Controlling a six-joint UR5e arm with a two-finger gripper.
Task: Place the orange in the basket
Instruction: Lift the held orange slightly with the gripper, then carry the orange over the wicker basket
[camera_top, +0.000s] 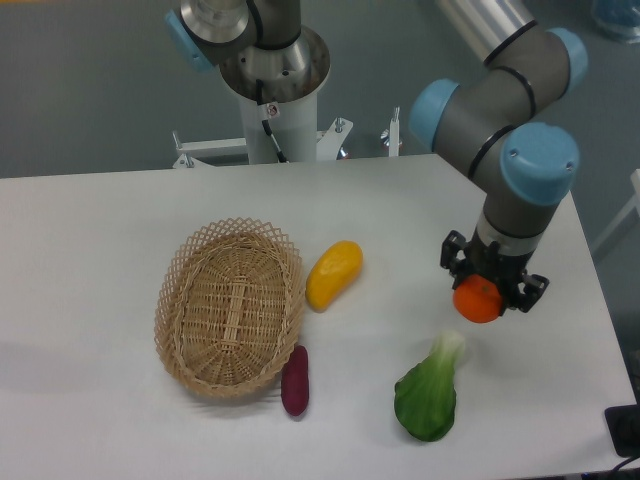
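A small round orange (478, 301) hangs above the table's right side, with my gripper (482, 292) shut on it from above. The black fingers show on both sides of the fruit. The oval woven basket (177, 312) lies on the table's left half, holding nothing, well to the left of the orange.
An elongated yellow-orange fruit (334, 274) lies just right of the basket's rim. A dark purple vegetable (295, 380) rests by the basket's lower right edge. A green leafy vegetable (430, 391) lies just below the gripper. The robot's base column (270, 90) stands behind the table.
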